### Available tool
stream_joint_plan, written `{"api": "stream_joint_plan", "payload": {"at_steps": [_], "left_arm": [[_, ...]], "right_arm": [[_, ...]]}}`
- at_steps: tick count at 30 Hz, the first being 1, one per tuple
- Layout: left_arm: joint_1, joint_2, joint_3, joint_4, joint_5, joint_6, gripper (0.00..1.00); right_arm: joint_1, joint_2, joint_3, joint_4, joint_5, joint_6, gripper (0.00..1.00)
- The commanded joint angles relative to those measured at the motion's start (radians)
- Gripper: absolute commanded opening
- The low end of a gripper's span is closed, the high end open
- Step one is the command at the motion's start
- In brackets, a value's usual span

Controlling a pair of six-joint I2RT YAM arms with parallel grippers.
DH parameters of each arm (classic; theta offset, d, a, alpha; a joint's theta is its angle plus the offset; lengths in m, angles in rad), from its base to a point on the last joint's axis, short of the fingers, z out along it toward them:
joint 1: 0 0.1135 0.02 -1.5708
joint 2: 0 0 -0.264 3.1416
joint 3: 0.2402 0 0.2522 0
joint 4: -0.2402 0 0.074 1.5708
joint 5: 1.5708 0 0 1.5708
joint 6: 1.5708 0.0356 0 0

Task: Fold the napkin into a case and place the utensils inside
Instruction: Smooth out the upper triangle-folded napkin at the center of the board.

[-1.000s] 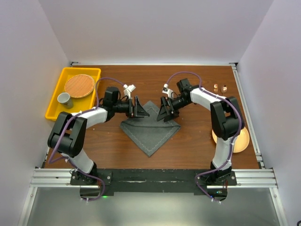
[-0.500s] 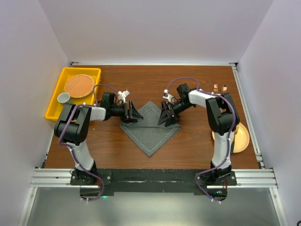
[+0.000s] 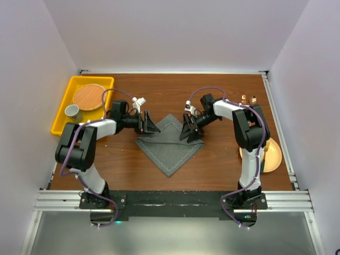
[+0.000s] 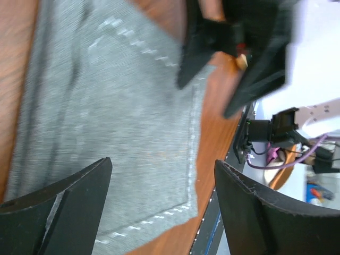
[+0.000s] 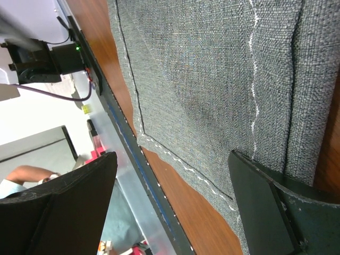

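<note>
The dark grey napkin (image 3: 170, 146) lies flat on the table as a diamond, its light stitched hem showing in both wrist views (image 4: 122, 122) (image 5: 212, 79). My left gripper (image 3: 149, 126) hovers open at the napkin's upper left edge, with cloth and bare wood between its fingers (image 4: 162, 175). My right gripper (image 3: 188, 130) stands open at the upper right edge, one finger (image 5: 281, 207) over the cloth, with cloth and bare wood in the gap (image 5: 170, 175). The left wrist view also shows the right gripper (image 4: 234, 48) across the cloth. Small copper utensils (image 3: 244, 98) rest at the far right.
A yellow tray (image 3: 61, 119) at the back left holds a round woven mat (image 3: 88, 97) and a grey cup (image 3: 72, 111). A yellow-orange plate (image 3: 272, 158) sits at the right, partly behind the right arm. Rails (image 3: 170, 201) bound the near edge.
The left gripper has slid left toward the napkin's left edge, and the right gripper has shifted slightly down. Both stayed open; the napkin has not moved.
</note>
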Motion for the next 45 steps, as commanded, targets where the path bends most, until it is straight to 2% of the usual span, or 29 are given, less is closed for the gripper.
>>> {"api": "stream_joint_plan", "payload": {"at_steps": [1,6,10,14,18,24,28,34,37,38,39,41,42,45], "left_arm": [[-0.007,-0.18,0.034,-0.071,0.029,0.069,0.82],[-0.041,-0.241,-0.011,-0.107,0.004,0.079,0.81],[-0.05,-0.215,-0.041,-0.085,-0.037,0.082,0.8],[-0.04,-0.105,-0.02,-0.107,-0.076,0.155,0.8],[0.017,-0.004,-0.038,-0.148,-0.102,0.192,0.8],[0.066,0.121,-0.064,-0.13,-0.111,0.203,0.78],[0.066,0.102,-0.017,-0.137,-0.085,0.223,0.78],[0.066,-0.066,0.057,-0.235,-0.001,0.293,0.79],[0.066,-0.147,0.066,-0.271,0.015,0.307,0.72],[0.066,-0.163,0.061,-0.269,0.027,0.288,0.68],[0.066,-0.175,0.055,-0.259,0.038,0.272,0.6],[0.063,-0.215,0.023,-0.22,0.051,0.213,0.52],[0.062,-0.224,0.012,-0.211,0.048,0.202,0.47],[0.062,-0.235,-0.008,-0.203,0.027,0.198,0.44]], "right_arm": [[0.0,-0.086,0.035,-0.026,-0.013,0.021,0.9],[0.011,-0.123,0.01,-0.019,-0.024,0.059,0.9],[0.023,-0.107,-0.008,0.026,-0.016,0.076,0.9],[0.025,-0.039,-0.008,0.001,0.013,0.033,0.9],[0.013,0.015,-0.007,-0.045,0.053,-0.059,0.9],[0.002,0.085,-0.014,-0.048,0.09,-0.102,0.9],[-0.001,0.087,-0.007,-0.048,0.102,-0.107,0.9],[0.003,0.018,0.039,-0.094,0.045,-0.094,0.89],[0.003,-0.04,0.047,-0.092,0.021,-0.07,0.79],[0.003,-0.053,0.048,-0.091,0.019,-0.055,0.7],[0.002,-0.062,0.047,-0.085,0.013,-0.047,0.65],[0.003,-0.09,0.041,-0.074,0.008,-0.021,0.59],[0.005,-0.096,0.038,-0.057,0.01,-0.012,0.53],[0.006,-0.111,0.047,-0.008,0.019,0.021,0.49]]}}
